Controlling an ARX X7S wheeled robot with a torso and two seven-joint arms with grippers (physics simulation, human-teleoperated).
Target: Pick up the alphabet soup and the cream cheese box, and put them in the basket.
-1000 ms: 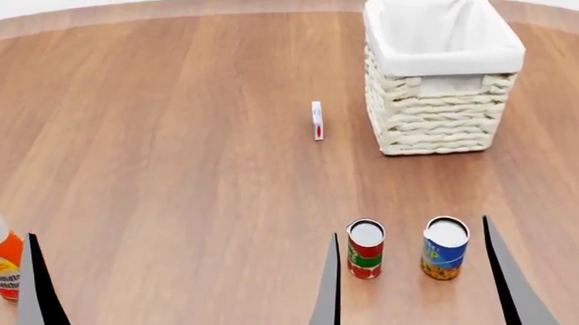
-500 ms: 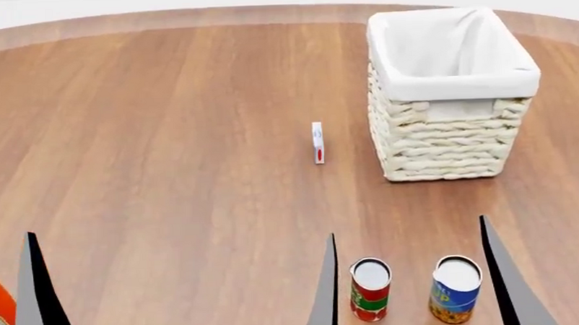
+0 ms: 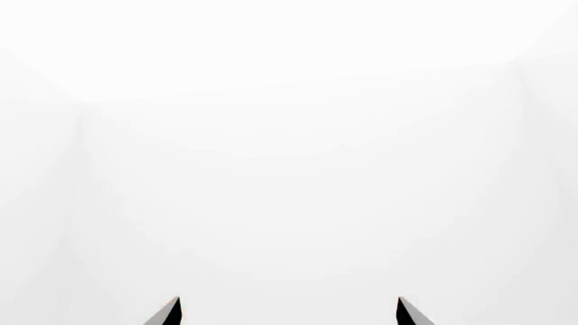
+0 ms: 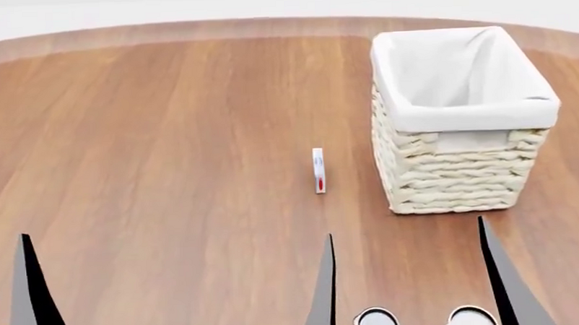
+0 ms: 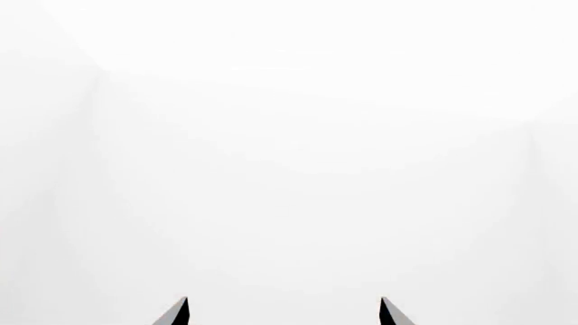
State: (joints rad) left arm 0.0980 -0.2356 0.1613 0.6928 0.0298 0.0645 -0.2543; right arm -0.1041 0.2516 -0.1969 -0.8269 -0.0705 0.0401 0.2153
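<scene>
Lids of two cans peek over the picture's bottom edge: the soup can (image 4: 470,318) on the right, another can (image 4: 375,321) beside it, both between my right claw (image 4: 409,274) fingers, spread open. My left claw (image 3: 287,311) is open too. Farther out, the cream cheese box (image 4: 319,170) stands on edge, the basket (image 4: 461,120) near its right.

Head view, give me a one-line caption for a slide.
Wicker basket and upright cream cheese box on a wooden table, two can lids at the picture's bottom edge.
</scene>
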